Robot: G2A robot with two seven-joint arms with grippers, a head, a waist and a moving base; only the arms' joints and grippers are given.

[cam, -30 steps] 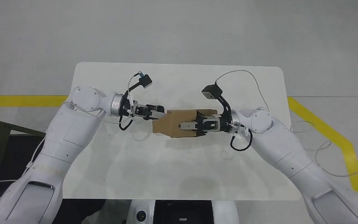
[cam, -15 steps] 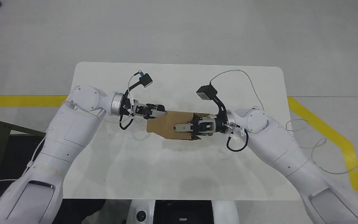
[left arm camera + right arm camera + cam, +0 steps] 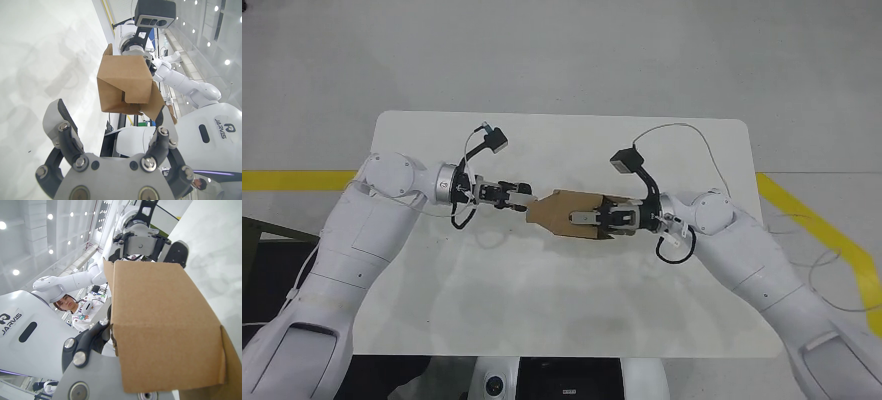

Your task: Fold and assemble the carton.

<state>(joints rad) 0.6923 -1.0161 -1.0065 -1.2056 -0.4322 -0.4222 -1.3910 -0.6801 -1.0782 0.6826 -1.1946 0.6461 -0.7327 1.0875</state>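
Note:
A brown carton [image 3: 564, 212] hangs well above the middle of the white table [image 3: 562, 300], partly formed, with loose flaps at its ends. My right gripper [image 3: 594, 216] is shut on its right end; in the right wrist view the carton [image 3: 162, 321] covers most of the gripper, and one finger [image 3: 103, 326] shows beside the wall. My left gripper [image 3: 521, 190] stands open at the carton's left end. In the left wrist view the carton [image 3: 122, 83] hangs just beyond the open gripper [image 3: 111, 113], and a hanging flap [image 3: 157, 103] lies against one fingertip.
Both arms meet over the table's centre. Bare tabletop lies in front of and behind the carton. A thin cable [image 3: 682, 130] loops over the right arm near the table's far right. The table's edges are well away from the carton.
The carton was pushed left towards the left gripper, then drew back right and turned, so its left end now looks pointed. The left gripper shifted slightly left and away.

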